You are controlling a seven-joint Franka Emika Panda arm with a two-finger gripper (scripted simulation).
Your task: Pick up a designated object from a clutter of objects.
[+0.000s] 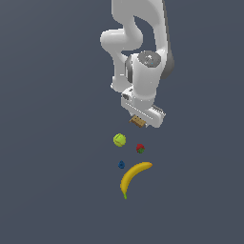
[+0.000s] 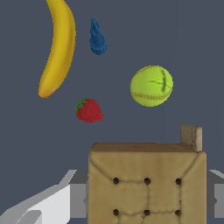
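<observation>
1. Wooden peg block is nearest the wrist cam and fills the lower centre of that frame. It sits between my gripper (image 2: pixel 148 199) fingers, grey pads flush against both side edges, so I'm closed on it. In the exterior view it's the tan bit poking out under the hand, centre frame (image 1: pixel 137 122).
2. Banana (image 1: pixel 133 176), biggest of the clutter, lies at lower centre of the exterior view, well below the peg block.
3. Tennis ball (image 1: pixel 119 139) is just below the hand, slightly left.
4. Strawberry (image 1: pixel 140 148) is right of the ball, close to it.
5. Blue piece (image 1: pixel 121 165) is smallest, beside the banana's upper end.
6. Risk, my guess: I'm gripping thin edges, so the peg block could pivot or slip out on a fast lift. If dropped, it probably lands near the ball and strawberry and scatters them.
</observation>
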